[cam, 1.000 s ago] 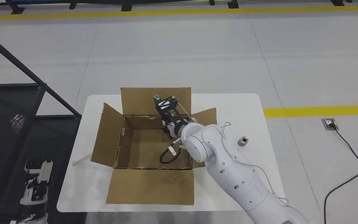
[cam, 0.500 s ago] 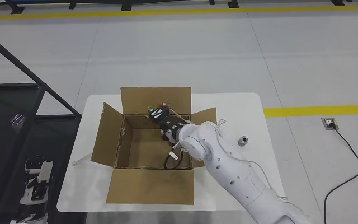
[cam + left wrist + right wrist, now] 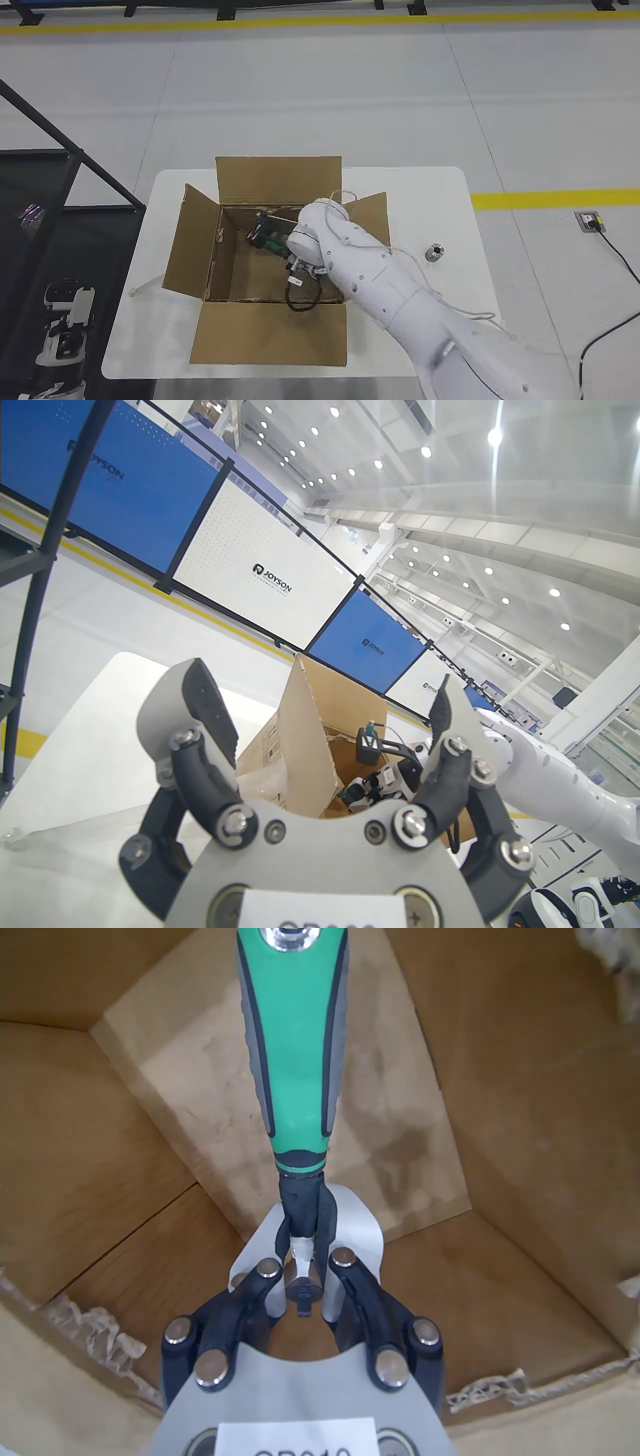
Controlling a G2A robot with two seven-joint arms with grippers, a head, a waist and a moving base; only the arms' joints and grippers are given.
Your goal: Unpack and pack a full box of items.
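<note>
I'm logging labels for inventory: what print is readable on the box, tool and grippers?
On the brown cardboard box: dark printed marks on a flap, too small to read.
On the green-and-grey tool handle: none.
On the left gripper and right gripper: white labels cut off at the edge, unreadable.

Glossy pale grey floor point(image 3: 400, 90). Yellow line point(image 3: 300, 20) along the far side, second yellow stripe point(image 3: 540, 198) off to the right. White round-cornered table point(image 3: 440, 190). Black metal frame point(image 3: 108, 178) at left. Floor socket point(image 3: 588, 221) with cable. Blue/white wall panels point(image 3: 260, 565), ceiling spotlights point(image 3: 495, 436) on.
</note>
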